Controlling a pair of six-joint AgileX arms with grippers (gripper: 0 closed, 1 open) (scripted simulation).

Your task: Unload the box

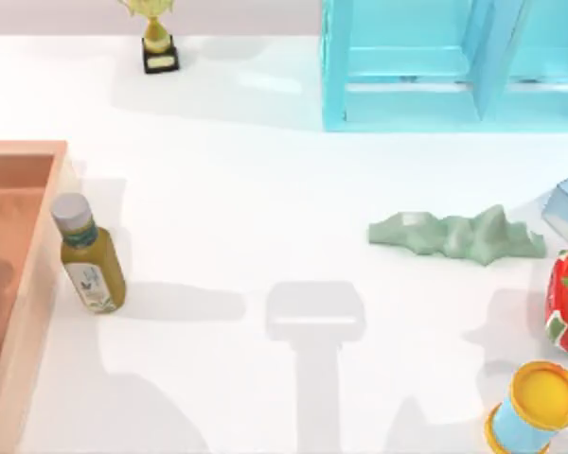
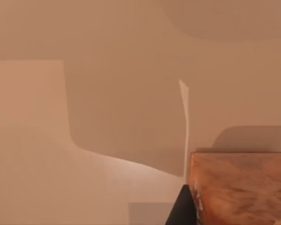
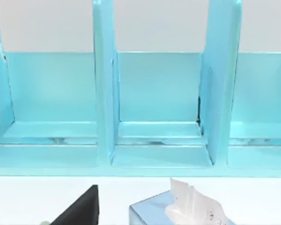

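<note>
Partly cropped box [image 1: 19, 284] beside bottle [image 1: 88, 255]

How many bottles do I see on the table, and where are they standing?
1. The bottle, olive-yellow with a grey cap, stands on the white table just right of the box, outside it. Others may be hidden beyond the picture's edges.
</note>
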